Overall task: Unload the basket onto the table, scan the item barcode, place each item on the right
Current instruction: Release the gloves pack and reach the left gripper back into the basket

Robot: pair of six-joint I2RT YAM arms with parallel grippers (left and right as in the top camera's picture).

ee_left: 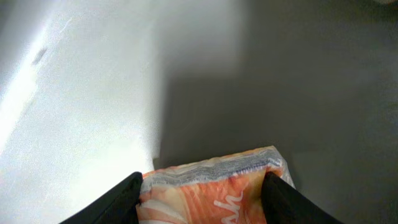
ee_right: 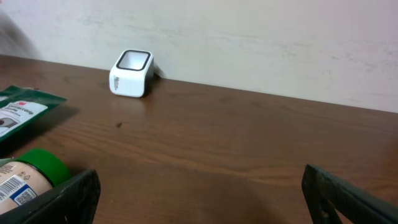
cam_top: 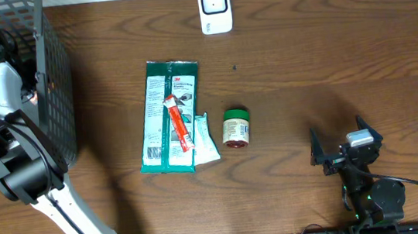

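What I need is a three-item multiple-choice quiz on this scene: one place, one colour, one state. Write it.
1. The scanner stands:
A) in the middle of the table
B) at the table's edge opposite the arms
C) at the edge nearest the arms

2. The packet between the left gripper's fingers is:
A) green
B) blue
C) orange

3. The right gripper is:
A) open and empty
B) shut on the scanner
C) shut on the packet

Answers:
1 B: the overhead view shows it at that far edge.
2 C: the left wrist view shows orange wrapping.
3 A: its fingers stand wide apart over bare table.
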